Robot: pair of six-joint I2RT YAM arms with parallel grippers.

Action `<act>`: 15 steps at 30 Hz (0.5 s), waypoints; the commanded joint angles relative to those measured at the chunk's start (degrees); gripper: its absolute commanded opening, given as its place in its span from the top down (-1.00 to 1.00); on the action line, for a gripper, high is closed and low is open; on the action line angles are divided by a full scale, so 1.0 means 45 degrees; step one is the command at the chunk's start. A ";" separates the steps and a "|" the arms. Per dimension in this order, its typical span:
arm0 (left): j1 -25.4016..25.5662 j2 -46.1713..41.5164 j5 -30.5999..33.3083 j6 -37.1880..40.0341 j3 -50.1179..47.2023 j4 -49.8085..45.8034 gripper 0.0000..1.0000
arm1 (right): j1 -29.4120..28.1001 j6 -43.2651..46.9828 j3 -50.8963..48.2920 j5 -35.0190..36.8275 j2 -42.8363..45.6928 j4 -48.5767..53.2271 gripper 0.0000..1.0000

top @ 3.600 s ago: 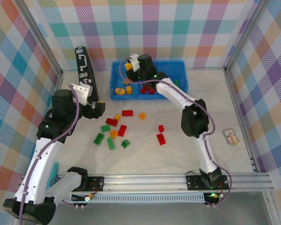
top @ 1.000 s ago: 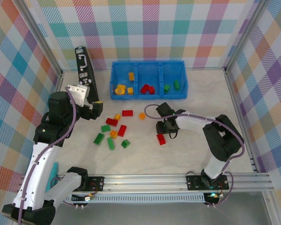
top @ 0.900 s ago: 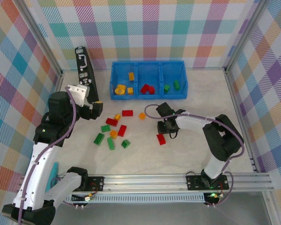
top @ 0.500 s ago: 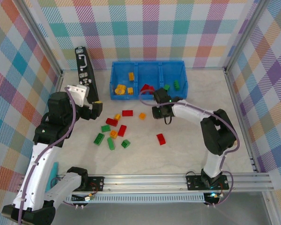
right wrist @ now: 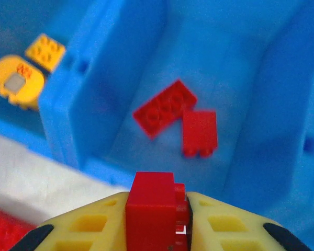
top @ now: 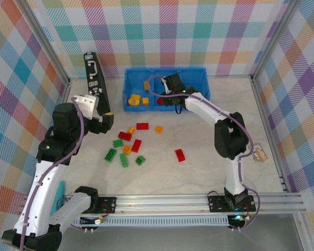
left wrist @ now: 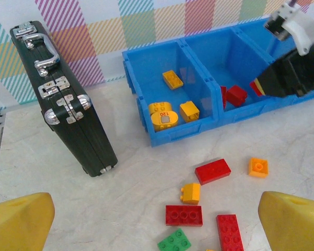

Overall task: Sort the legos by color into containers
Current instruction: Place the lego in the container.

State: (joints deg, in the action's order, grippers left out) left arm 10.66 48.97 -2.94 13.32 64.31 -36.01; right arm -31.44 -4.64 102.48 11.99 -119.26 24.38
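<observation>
Black case (top: 96,78): stands on edge at the far left of the table (top: 209,172). It has a silver handle and latches. I can read no lettering on it.
My left hand (top: 107,122): jaws wide apart, holding nothing, above the table just right of the case.
Blue bin (top: 133,108): at the far edge, three compartments in a row.
Left compartment (left wrist: 162,63): yellow and orange pieces. One round yellow piece (left wrist: 165,117) carries a small grey label that reads as "120".
Loose bricks (top: 136,145): red, green, yellow and orange, scattered on the table in front of the bin.
Middle compartment (left wrist: 220,57): two red bricks (right wrist: 165,109) lie touching on its floor.
My right hand (right wrist: 157,214): closed on a red brick (right wrist: 152,193), pinched between the yellow pads over the near side of the middle compartment.
Right compartment (top: 199,81): my right arm (top: 204,110) crosses it in the overhead view, so I cannot tell its contents.
Lone red brick (top: 179,154): on the table, apart from the cluster, to its right.
Small pale object (top: 259,153): near the right wall, too small to identify.
</observation>
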 commanded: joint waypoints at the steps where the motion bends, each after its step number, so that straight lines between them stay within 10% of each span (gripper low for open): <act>1: -0.0179 0.0081 -0.0089 0.0048 0.0024 0.0072 -1.00 | 0.0158 0.0759 0.1264 0.0451 -0.1145 -0.1238 0.38; 15: -0.0172 0.0371 -0.0050 0.0067 0.0102 -0.0074 -1.00 | 0.0343 0.1032 0.5101 0.0540 -0.4888 -0.0959 0.08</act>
State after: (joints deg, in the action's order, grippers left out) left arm 10.66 50.19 -2.92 13.34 64.31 -36.05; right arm -29.95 -0.51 123.96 14.13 -141.43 21.50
